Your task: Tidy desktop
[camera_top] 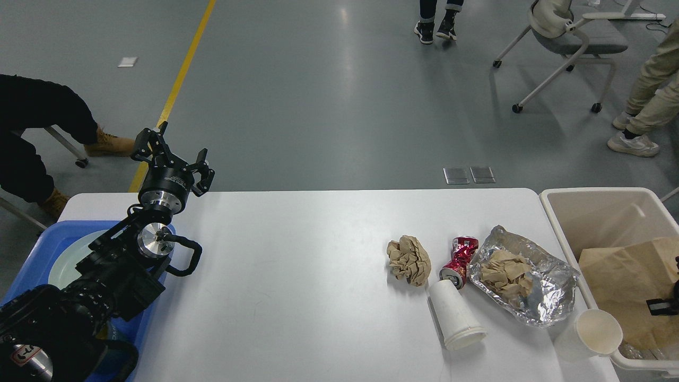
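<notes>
The white desktop (297,276) holds rubbish at its right side: a crumpled brown paper ball (408,260), a crushed red can (460,259), a white paper cup (456,315) lying on its side, a crinkled foil sheet (551,289) with crumpled paper on it, and a second white cup (591,334) standing by the bin. My left gripper (174,155) is open and empty, raised over the table's far left corner, far from the rubbish. Only a small black part of my right gripper (666,303) shows at the right edge, over the bin.
A beige bin (551,223) stands off the table's right end with a brown paper bag (626,281) inside. A blue tray (26,265) with a pale plate (66,262) sits at the left under my left arm. People and an office chair (567,37) are on the floor beyond.
</notes>
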Robot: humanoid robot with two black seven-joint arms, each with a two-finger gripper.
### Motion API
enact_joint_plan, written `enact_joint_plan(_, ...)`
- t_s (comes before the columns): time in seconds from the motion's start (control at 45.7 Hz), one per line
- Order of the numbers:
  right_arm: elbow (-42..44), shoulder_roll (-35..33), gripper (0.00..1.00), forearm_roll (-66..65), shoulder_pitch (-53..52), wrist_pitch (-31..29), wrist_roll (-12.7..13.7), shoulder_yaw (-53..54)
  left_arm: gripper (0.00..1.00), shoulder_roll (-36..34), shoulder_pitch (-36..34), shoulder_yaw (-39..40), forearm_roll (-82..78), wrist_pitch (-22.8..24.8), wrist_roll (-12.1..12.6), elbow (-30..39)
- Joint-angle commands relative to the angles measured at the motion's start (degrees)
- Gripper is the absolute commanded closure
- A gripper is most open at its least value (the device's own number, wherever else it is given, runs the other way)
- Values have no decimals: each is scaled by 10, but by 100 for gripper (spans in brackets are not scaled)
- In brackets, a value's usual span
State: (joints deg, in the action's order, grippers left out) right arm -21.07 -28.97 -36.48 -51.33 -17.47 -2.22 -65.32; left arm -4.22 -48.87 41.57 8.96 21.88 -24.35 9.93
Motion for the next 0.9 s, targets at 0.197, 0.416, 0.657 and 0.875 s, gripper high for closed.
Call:
enact_joint_plan(0.197,2,17,100,1,24,18,0,17,4,0,0,0,-1,0,0,0)
enact_joint_plan(0.416,2,25,84,1,26,36,-1,19,4,0,0,0,0,0,0,0)
enact_joint_plan(0.657,2,26,34,1,54,106,-2,66,4,0,0,0,0,0,0,0)
enact_joint_plan(0.875,-7,17,28,4,44,105,-2,73,4,0,0,0,0,0,0,0)
